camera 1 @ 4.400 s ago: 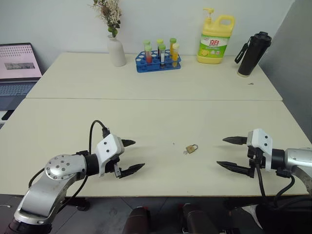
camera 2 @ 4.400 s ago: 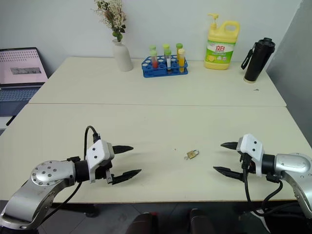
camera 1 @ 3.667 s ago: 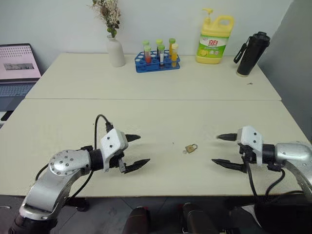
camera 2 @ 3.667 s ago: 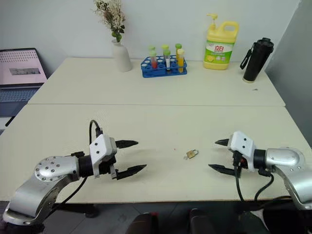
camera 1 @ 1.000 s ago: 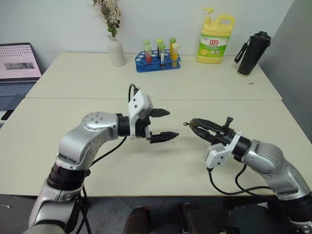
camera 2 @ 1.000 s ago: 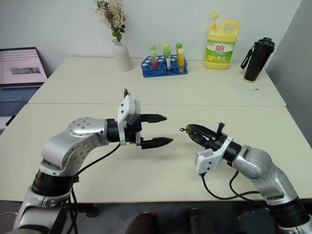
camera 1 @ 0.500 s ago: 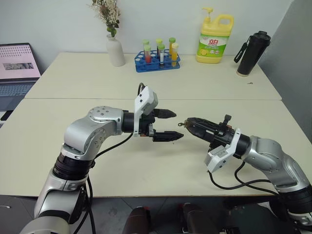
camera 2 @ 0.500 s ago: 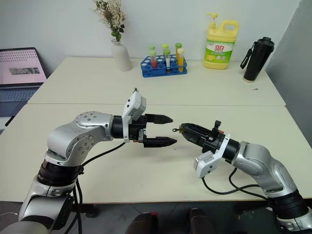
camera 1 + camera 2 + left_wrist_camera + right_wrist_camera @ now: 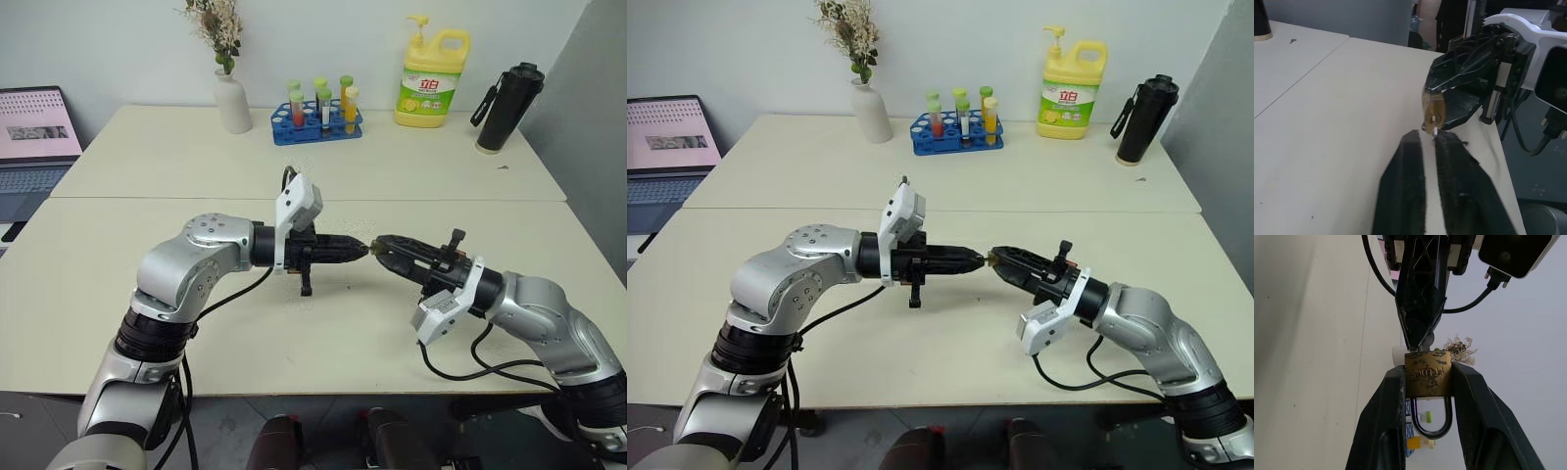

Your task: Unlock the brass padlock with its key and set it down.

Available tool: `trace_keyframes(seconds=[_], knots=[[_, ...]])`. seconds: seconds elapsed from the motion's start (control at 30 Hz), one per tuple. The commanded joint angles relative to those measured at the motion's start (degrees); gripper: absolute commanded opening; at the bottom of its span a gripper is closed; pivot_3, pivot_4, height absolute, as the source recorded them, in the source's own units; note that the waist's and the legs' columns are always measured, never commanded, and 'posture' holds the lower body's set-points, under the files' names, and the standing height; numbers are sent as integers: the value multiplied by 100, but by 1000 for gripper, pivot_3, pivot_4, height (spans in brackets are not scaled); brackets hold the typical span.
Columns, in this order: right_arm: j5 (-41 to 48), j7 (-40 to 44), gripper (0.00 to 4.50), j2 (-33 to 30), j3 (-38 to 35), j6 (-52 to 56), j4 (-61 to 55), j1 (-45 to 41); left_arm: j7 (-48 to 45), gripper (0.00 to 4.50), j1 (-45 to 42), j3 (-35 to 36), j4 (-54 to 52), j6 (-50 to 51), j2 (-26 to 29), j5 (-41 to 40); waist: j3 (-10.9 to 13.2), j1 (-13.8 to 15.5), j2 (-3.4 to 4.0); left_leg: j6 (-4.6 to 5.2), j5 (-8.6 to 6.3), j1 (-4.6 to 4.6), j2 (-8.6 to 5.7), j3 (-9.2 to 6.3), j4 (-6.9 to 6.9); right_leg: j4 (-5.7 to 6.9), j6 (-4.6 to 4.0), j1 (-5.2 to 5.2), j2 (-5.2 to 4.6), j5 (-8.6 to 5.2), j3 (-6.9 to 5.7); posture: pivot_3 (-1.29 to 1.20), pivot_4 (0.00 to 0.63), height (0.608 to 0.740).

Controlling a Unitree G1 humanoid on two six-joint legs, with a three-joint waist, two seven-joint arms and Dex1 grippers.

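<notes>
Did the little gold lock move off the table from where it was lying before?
Yes. The brass padlock was lying on the table; now it is up above the table, clamped in the right gripper, nearer the vase.

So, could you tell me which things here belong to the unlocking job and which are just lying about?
In the job:
brass padlock
key
right gripper
left gripper

Lying about:
vase
test-tube rack
detergent bottle
black flask
laptop
</notes>
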Motion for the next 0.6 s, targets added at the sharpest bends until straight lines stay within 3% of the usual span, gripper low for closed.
trace_keyframes(seconds=[0.03, 0.4, 0.6], knots=[[210, 39, 925, -1, -61, -15, -146, -46, 39, 0, -78, 49, -137, -132, -23, 11, 0, -2, 0, 0, 0, 0, 0, 0, 0, 0, 0, 0, 0, 0, 0, 0, 150, 740], [303, 165, 925, -13, -32, 51, -131, -45, -5, 0, -43, -24, -106, -487, -20, 229, 0, -1, 0, 0, 0, 0, 0, 0, 0, 0, -1, 0, 0, 1, 0, 0, 150, 740], [408, 270, 925, -8, -19, 143, -160, 1, -363, 0, 167, -448, -332, -2279, 144, 1205, 0, 0, 0, 0, 0, 1, 0, 1, -1, 0, -8, 0, 0, 5, 1, 0, 150, 740]])
